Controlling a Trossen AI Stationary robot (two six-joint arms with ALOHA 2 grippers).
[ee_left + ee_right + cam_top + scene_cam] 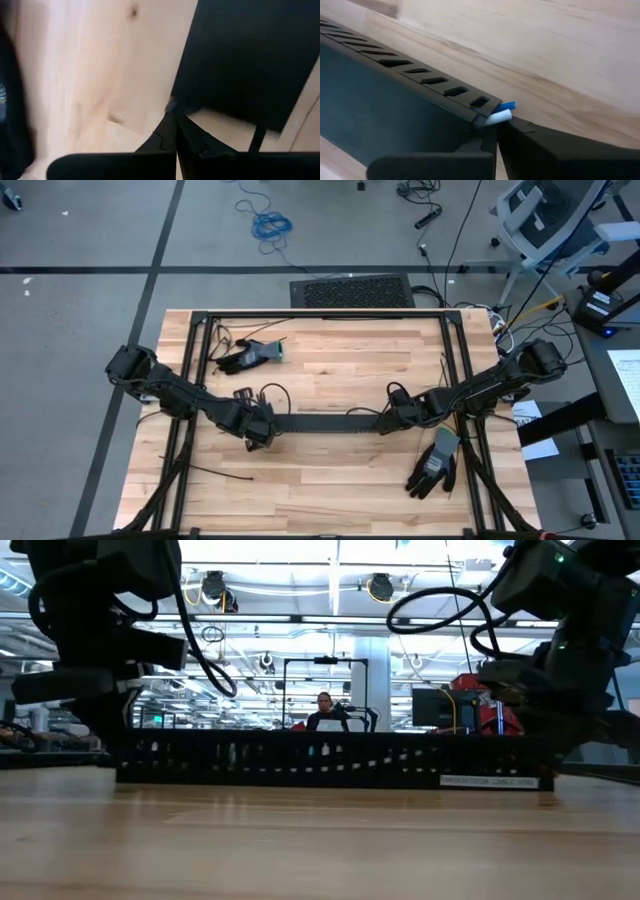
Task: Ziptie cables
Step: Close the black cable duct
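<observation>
Two dark arms met at a long black slotted plastic duct (325, 421) lying across the pale wooden desk (330, 480); our left fingers (262, 430) were pressed shut at one end of it, pinching its edge; our right fingers (388, 420) were shut at the other end, beside blue and white wire ends (501, 112) poking from the duct; we judged the cables still untied, since no ziptie showed around them.
</observation>
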